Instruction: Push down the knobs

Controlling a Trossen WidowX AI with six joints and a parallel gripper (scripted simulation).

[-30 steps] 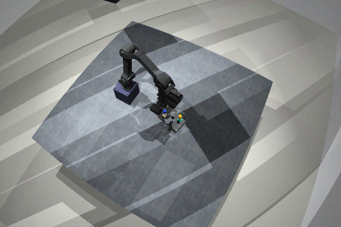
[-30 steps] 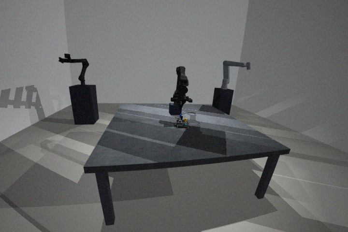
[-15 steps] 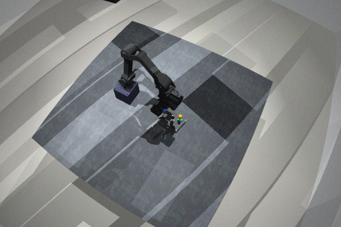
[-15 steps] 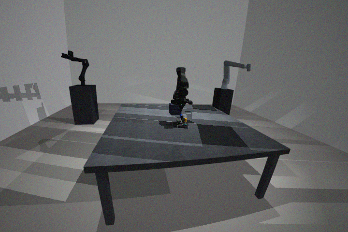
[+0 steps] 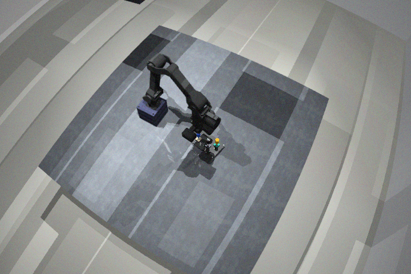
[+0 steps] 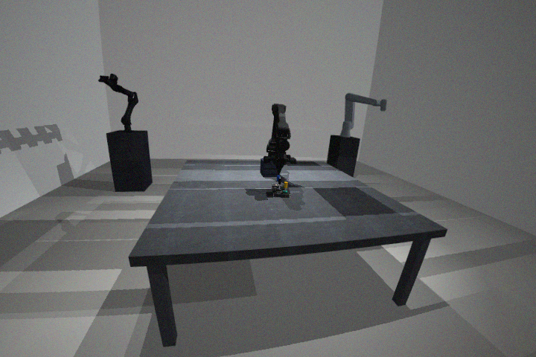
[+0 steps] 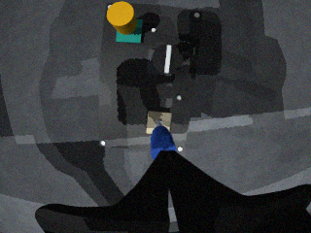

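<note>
The dark circuit board (image 5: pixel 219 150) (image 7: pixel 111 107) stands on the table. A blue knob (image 5: pixel 198 135) (image 6: pixel 278 177) (image 7: pixel 162 141) stands over the beige potentiometer (image 5: pixel 198 138) (image 7: pixel 158 117); a bit of pale shaft shows between them in the wrist view. An orange knob (image 5: pixel 217 140) (image 6: pixel 286 184) (image 7: pixel 120 14) stands above the teal potentiometer (image 5: pixel 216 145) (image 7: pixel 128 37); its gap is too small to judge. My gripper (image 7: pixel 166 157) is shut and holds nothing. Its tips overlap the near edge of the blue knob in the wrist view; whether they touch it I cannot tell.
A dark round part with a white line (image 7: pixel 167 58) sits on the board between the two potentiometers. The purple-blue arm base (image 5: pixel 151 113) stands on the table behind the board. Two other arms stand on pedestals (image 6: pixel 129 161) (image 6: pixel 342 153) beyond the table.
</note>
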